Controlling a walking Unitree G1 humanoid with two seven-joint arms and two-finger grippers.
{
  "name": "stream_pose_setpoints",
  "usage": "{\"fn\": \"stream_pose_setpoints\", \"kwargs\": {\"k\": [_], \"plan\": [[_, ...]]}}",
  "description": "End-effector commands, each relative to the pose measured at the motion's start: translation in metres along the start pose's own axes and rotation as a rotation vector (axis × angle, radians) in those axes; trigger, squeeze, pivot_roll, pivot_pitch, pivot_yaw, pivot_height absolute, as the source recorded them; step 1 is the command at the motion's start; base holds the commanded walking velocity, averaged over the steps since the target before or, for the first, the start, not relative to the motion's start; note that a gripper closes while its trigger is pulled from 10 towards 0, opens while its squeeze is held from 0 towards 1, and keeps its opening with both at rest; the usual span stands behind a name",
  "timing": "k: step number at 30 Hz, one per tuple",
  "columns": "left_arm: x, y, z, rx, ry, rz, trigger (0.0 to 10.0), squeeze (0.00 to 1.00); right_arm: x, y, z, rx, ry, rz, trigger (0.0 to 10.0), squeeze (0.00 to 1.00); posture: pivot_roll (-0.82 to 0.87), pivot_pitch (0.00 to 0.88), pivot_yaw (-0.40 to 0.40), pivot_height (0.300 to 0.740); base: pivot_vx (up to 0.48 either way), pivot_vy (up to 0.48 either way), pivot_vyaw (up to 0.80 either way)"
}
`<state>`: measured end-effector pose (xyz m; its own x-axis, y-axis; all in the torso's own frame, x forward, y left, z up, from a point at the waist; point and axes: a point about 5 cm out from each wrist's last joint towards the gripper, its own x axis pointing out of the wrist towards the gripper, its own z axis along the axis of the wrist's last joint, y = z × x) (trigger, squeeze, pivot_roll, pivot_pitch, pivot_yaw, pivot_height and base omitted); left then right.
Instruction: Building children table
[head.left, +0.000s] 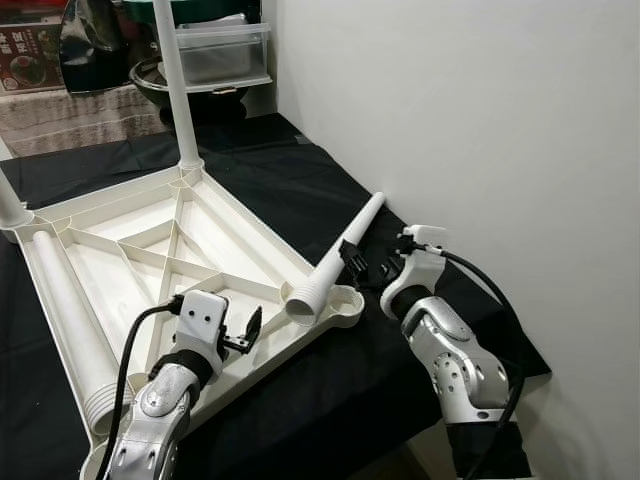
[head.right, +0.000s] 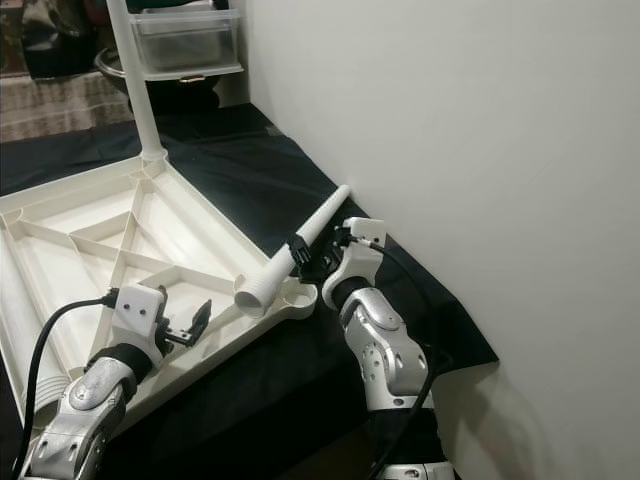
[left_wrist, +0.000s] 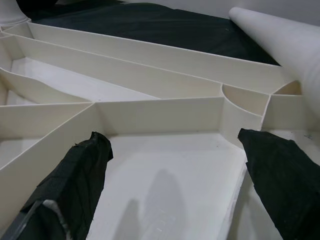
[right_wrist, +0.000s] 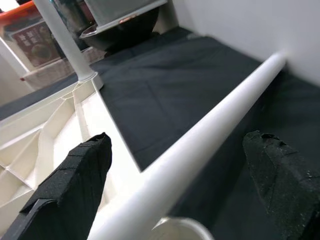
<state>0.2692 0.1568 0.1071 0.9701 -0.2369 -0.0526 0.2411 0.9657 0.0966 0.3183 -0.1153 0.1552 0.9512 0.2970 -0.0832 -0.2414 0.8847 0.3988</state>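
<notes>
A white table top (head.left: 110, 270) lies upside down on a black cloth, ribs up. One white leg (head.left: 175, 90) stands upright in its far corner socket, and another (head.left: 10, 205) stands at the left corner. A loose leg (head.left: 62, 310) lies inside along the left edge. A fourth leg (head.left: 340, 250) lies slanted, its wide end resting on the near right corner socket (head.left: 345, 300). My right gripper (head.left: 362, 265) is open and is above and beside this leg (right_wrist: 210, 125) without touching it. My left gripper (head.left: 245, 335) is open, low over the ribbed underside (left_wrist: 165, 115) near the front rim.
A white wall runs close along the right side. At the back stand a clear plastic box (head.left: 220, 50) and a dark bowl (head.left: 200, 95). The black cloth (head.left: 290, 170) ends near my right arm, at the surface's front right edge.
</notes>
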Motion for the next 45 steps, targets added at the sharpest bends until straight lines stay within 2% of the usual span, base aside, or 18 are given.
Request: {"fn": "stream_pose_setpoints", "kwargs": {"k": [1, 3, 7, 8, 9, 12, 15, 17, 22, 27, 38, 39, 45], "plan": [[-0.003, 0.0, -0.011, 0.006, 0.053, -0.009, 10.0, 0.0, 0.002, 0.002, -0.001, 0.045, 0.026, 0.012, 10.0, 1.0, 0.0, 0.0, -0.078, 0.74, 0.0, 0.0, 0.0], [-0.003, 0.0, -0.011, 0.007, 0.053, -0.01, 10.0, 0.0, 0.005, 0.004, -0.001, 0.096, 0.06, 0.035, 10.0, 1.0, 0.01, 0.0, -0.079, 0.74, 0.0, 0.0, 0.0], [-0.003, 0.001, -0.011, 0.008, 0.053, -0.01, 10.0, 0.0, 0.009, 0.006, -0.001, 0.121, 0.096, 0.042, 10.0, 1.0, 0.0, 0.0, -0.078, 0.74, 0.0, 0.0, 0.0], [-0.003, 0.001, -0.011, 0.009, 0.053, -0.009, 10.0, 0.0, 0.016, 0.007, -0.002, 0.132, 0.158, 0.051, 10.0, 0.79, 0.01, 0.0, -0.084, 0.74, 0.0, 0.0, 0.0], [-0.003, 0.001, -0.011, 0.008, 0.053, -0.008, 10.0, 0.0, 0.022, 0.009, -0.004, 0.132, 0.218, 0.057, 10.0, 0.0, 0.01, 0.0, -0.088, 0.74, 0.0, 0.0, 0.0], [-0.002, 0.0, -0.011, 0.008, 0.052, -0.006, 10.0, 0.0, 0.027, 0.009, -0.007, 0.122, 0.283, 0.055, 10.0, 0.0, 0.02, 0.0, -0.095, 0.74, 0.0, 0.0, 0.0], [-0.003, 0.0, -0.011, 0.01, 0.049, 0.003, 10.0, 0.0, 0.028, -0.002, -0.037, 0.007, 0.498, -0.026, 10.0, 0.0, 0.02, 0.0, -0.109, 0.74, 0.0, 0.0, 0.0], [-0.003, 0.0, -0.011, 0.01, 0.048, 0.006, 10.0, 0.0, 0.026, -0.008, -0.044, -0.002, 0.535, -0.063, 10.0, 0.0, 0.03, 0.0, -0.117, 0.74, 0.0, 0.0, 0.0], [-0.004, 0.001, -0.011, 0.011, 0.048, 0.013, 10.0, 0.0, 0.022, -0.014, -0.052, -0.003, 0.578, -0.091, 10.0, 0.0, 0.03, 0.0, -0.117, 0.74, 0.0, 0.0, 0.0], [-0.003, -0.001, -0.011, 0.008, 0.048, 0.013, 10.0, 0.0, 0.018, -0.026, -0.06, -0.064, 0.649, -0.149, 10.0, 0.0, 0.01, 0.0, -0.12, 0.74, 0.0, 0.0, 0.0], [-0.005, 0.0, -0.013, 0.007, 0.05, 0.022, 10.0, 0.0, 0.018, -0.029, -0.065, -0.116, 0.681, -0.13, 10.0, 0.0, 0.01, 0.0, -0.131, 0.74, 0.0, 0.0, 0.0], [-0.005, 0.0, -0.013, 0.008, 0.051, 0.024, 10.0, 0.0, 0.019, -0.029, -0.064, -0.11, 0.667, -0.126, 0.0, 0.0, 0.01, 0.0, -0.131, 0.74, 0.0, 0.0, 0.0], [-0.005, 0.0, -0.014, 0.008, 0.052, 0.027, 10.0, 0.0, 0.023, -0.028, -0.056, -0.089, 0.583, -0.118, 0.0, 0.0, 0.01, 0.0, -0.131, 0.74, 0.0, 0.0, 0.0]]}}
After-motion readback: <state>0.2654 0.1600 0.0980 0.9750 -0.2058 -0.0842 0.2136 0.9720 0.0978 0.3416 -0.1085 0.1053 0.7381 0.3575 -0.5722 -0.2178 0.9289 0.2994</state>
